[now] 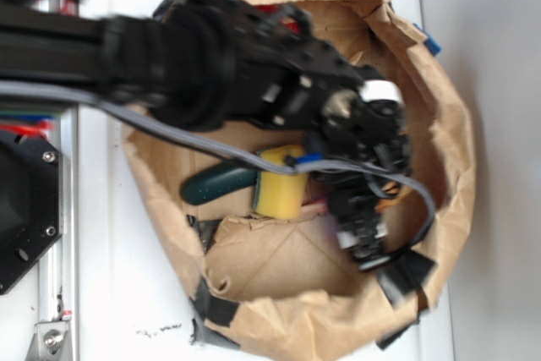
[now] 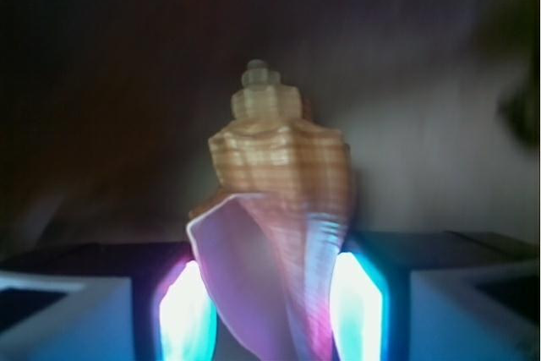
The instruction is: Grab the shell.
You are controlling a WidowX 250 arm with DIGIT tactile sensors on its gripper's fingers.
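a crumpled brown paper bag, rolled down into a shallow basket and patched with black tape, sits on the white bench. going left to right inside it: a dark green rounded oblong thing lies across the floor of the bag, then a yellow sponge just beside it, then the black robot arm reaching in from the upper left, its claw low in the right half of the bag. a grey cable trails along the arm and over the sponge. in the exterior view only a sliver of orange right of the claw and a pink end left of it show where the shell is; the rest is hidden by the arm.

the wrist view shows the shell plainly. it stands between the two glowing fingers, which press against its sides, so the claw is closed narrow around it. its long axis runs straight away from the camera's base, the ridged spiral top pointing to the upper edge of the picture, the tail end down between the fingers and out of sight.

the shell is tan-orange with fine banding on its shoulder, a pale stepped tip, and a smooth pinkish opening facing the camera. the background behind it is dark and blurred.
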